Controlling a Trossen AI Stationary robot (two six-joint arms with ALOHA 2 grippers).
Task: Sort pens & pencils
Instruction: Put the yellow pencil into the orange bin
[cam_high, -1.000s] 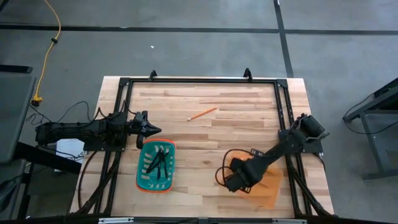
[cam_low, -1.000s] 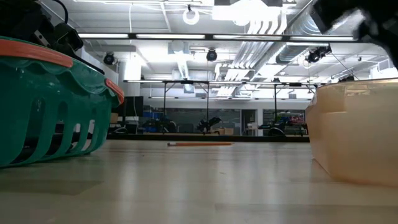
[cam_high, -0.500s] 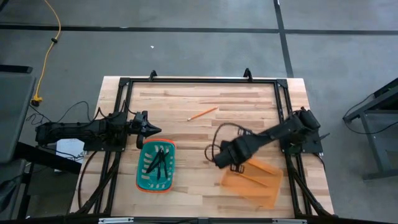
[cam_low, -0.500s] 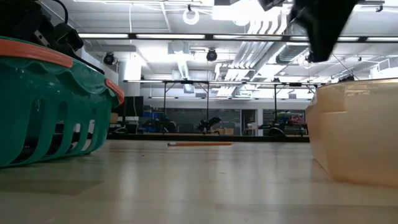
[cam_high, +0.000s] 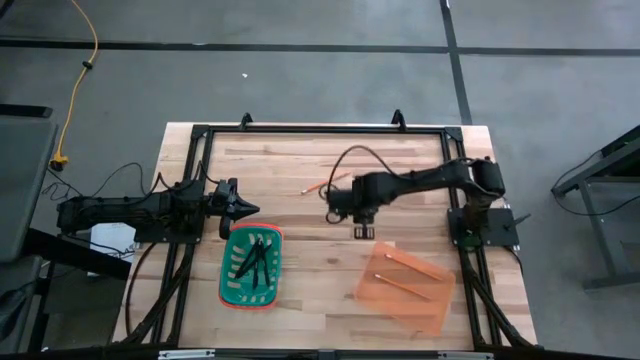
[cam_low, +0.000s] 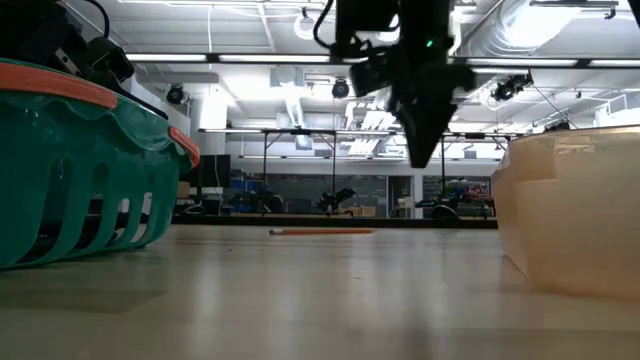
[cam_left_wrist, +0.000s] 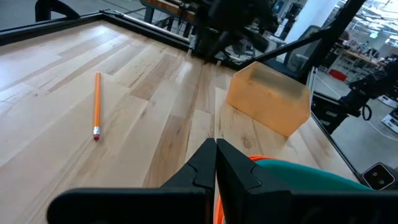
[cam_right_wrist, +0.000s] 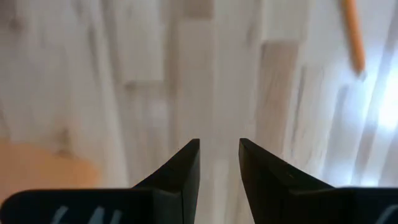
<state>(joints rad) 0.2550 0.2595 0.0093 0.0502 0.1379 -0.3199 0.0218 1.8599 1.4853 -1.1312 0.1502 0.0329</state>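
One orange-yellow pencil (cam_high: 325, 183) lies flat on the wood toward the table's far side; it also shows in the low view as pencil (cam_low: 320, 231) and in the left wrist view as pencil (cam_left_wrist: 97, 106). Two more pencils (cam_high: 398, 272) lie inside the orange bin (cam_high: 430, 305). The dark pens (cam_high: 255, 262) lie in the green basket (cam_high: 228, 285). My right gripper (cam_high: 338, 208) hangs open above the table just near-right of the loose pencil (cam_right_wrist: 353, 31), touching nothing; its fingers (cam_right_wrist: 217, 152) point down. My left gripper (cam_high: 245, 208) waits shut beside the basket's far edge.
The green basket (cam_low: 80, 170) stands near-left and the translucent orange bin (cam_low: 570, 210) near-right. Bare wood lies between them and around the loose pencil. A black frame rail (cam_high: 320, 130) runs along the table's far edge and sides.
My right gripper has swung from over the orange bin at the near right, up and across toward the table's far-left, ending beside the loose pencil. With the arm gone, two pencils show lying in the bin. The left arm has kept still.
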